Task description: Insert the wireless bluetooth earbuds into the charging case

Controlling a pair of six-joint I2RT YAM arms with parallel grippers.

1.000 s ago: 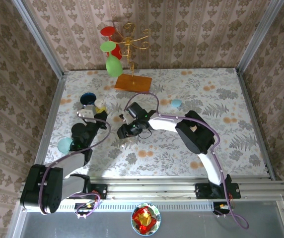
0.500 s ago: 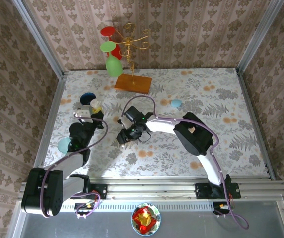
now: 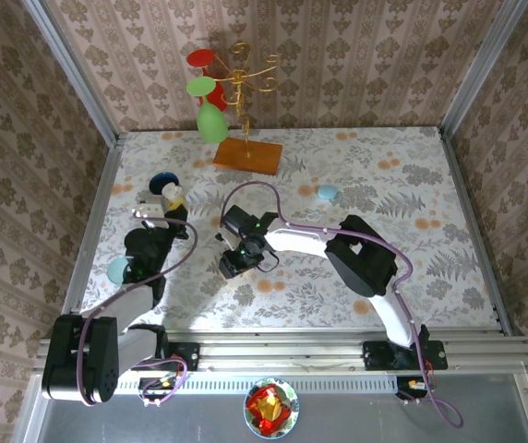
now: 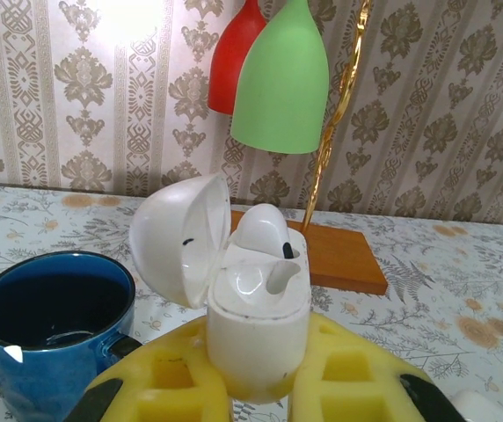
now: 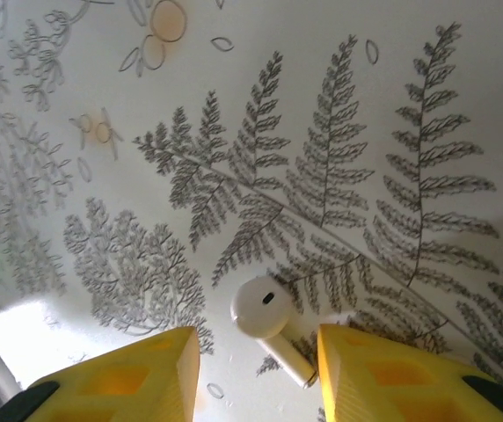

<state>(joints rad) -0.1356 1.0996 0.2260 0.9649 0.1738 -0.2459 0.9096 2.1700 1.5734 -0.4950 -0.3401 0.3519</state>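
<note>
Two claws differ. The left gripper point(image 4: 258, 380) is clenched on the white charging case point(image 4: 256, 308), with its yellow pads point(image 4: 168, 382) pressed to either side. The lid point(image 4: 181, 236) is hinged back, and a seated earbud point(image 4: 260, 230) rests in one socket. The right gripper point(image 5: 256, 374) hangs partly spread and grasps nothing, low over the fern-print cloth point(image 5: 366, 132). A loose earbud point(image 5: 265, 309) lies on the cloth between its fingers. The stem reaches toward one finger, though I cannot tell whether it touches.
</note>
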